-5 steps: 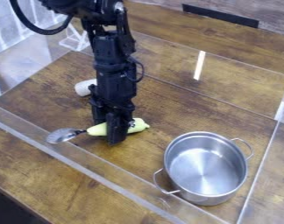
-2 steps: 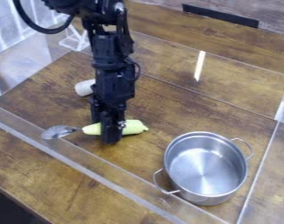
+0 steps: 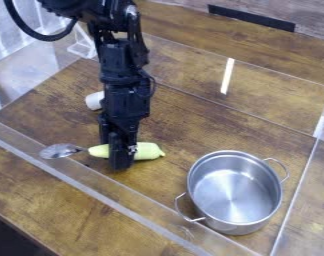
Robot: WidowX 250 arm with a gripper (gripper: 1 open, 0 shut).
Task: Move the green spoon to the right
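Note:
The green spoon (image 3: 143,152) lies flat on the wooden table, its yellow-green handle pointing right and its silver bowl (image 3: 57,151) pointing left. My gripper (image 3: 121,157) points steeply down onto the left part of the handle. Its dark fingers stand on either side of the handle and are closed on it. The stretch of handle between the fingers is hidden by the gripper.
A steel pot (image 3: 236,190) with two handles stands at the front right. A white mushroom toy (image 3: 94,100) peeks out behind the arm on the left. Clear plastic walls (image 3: 71,175) run around the work area.
The gripper has rolled at the wrist and the spoon has turned with it. The handle now lies more level and the silver bowl has shifted slightly left.

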